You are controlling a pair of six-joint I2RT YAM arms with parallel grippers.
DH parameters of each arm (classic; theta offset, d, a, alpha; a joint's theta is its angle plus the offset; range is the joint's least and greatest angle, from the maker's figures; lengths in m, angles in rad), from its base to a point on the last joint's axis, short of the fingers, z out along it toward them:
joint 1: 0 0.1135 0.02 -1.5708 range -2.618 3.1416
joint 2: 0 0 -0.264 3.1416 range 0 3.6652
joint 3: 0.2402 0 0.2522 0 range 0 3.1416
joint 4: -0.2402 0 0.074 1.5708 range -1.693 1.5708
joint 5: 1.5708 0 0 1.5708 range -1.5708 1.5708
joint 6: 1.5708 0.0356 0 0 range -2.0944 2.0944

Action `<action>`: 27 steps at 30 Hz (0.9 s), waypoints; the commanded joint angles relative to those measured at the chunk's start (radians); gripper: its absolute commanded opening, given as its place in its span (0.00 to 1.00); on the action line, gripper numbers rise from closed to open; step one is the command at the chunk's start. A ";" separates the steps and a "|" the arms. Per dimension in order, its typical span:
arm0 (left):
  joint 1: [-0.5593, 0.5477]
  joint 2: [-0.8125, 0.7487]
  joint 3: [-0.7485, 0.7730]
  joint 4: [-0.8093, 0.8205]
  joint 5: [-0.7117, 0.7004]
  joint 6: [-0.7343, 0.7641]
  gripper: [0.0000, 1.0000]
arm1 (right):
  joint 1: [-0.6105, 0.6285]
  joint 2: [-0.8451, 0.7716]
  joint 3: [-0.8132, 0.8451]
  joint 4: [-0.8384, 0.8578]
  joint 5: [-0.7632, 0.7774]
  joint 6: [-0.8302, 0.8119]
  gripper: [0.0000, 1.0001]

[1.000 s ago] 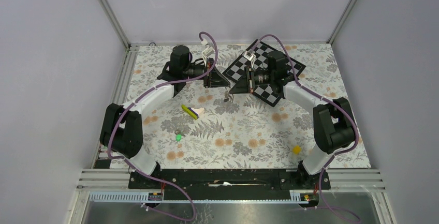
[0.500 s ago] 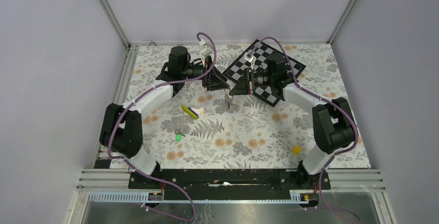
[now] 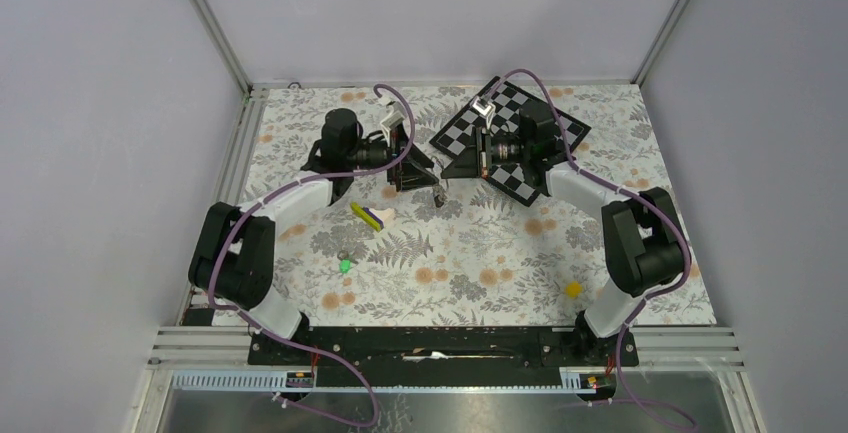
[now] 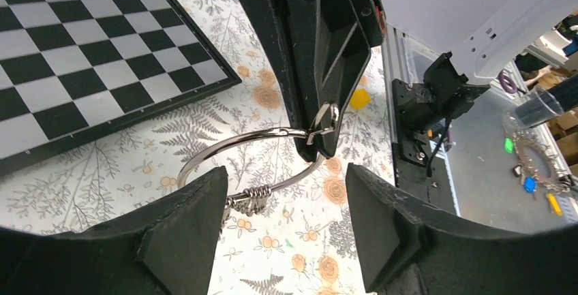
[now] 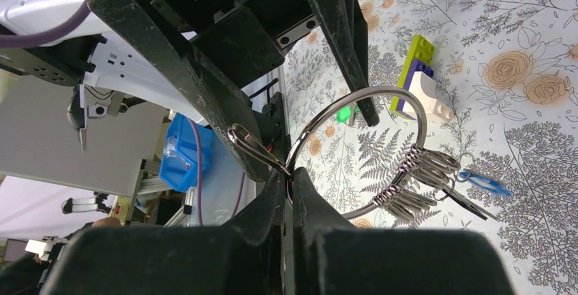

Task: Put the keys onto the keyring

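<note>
The silver keyring (image 5: 411,101) hangs above the table between the two grippers (image 3: 438,191). My right gripper (image 5: 290,176) is shut on its wire edge (image 3: 449,173). Several metal clips (image 5: 419,172) hang from the ring, with a blue key (image 5: 482,184) at their end. My left gripper (image 4: 285,179) stands open just short of the keyring (image 4: 225,148), its fingers (image 4: 184,240) not touching the wire. A green key (image 3: 345,265) lies loose on the table, nearer the left arm.
A yellow-white-purple wedge block (image 3: 370,216) lies left of centre. A small yellow cube (image 3: 572,290) sits near the right arm's base. A chessboard (image 3: 520,123) lies at the back, under the right arm. Metal frame rails border the floral table.
My left gripper has opened, let go of the keyring and drawn back a little to the left. The right gripper still holds the ring in the same place.
</note>
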 commanded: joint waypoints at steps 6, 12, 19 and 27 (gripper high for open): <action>0.002 -0.064 -0.032 0.215 -0.010 0.041 0.53 | -0.002 0.034 0.018 0.056 0.015 0.052 0.00; 0.002 -0.069 -0.011 0.152 -0.022 0.080 0.47 | -0.002 0.046 0.019 0.048 0.022 0.047 0.00; -0.002 -0.051 0.015 0.131 -0.035 0.091 0.40 | -0.002 0.049 0.015 0.050 0.022 0.046 0.00; -0.018 -0.026 0.049 0.117 -0.049 0.089 0.39 | -0.003 0.057 0.017 0.049 0.021 0.046 0.00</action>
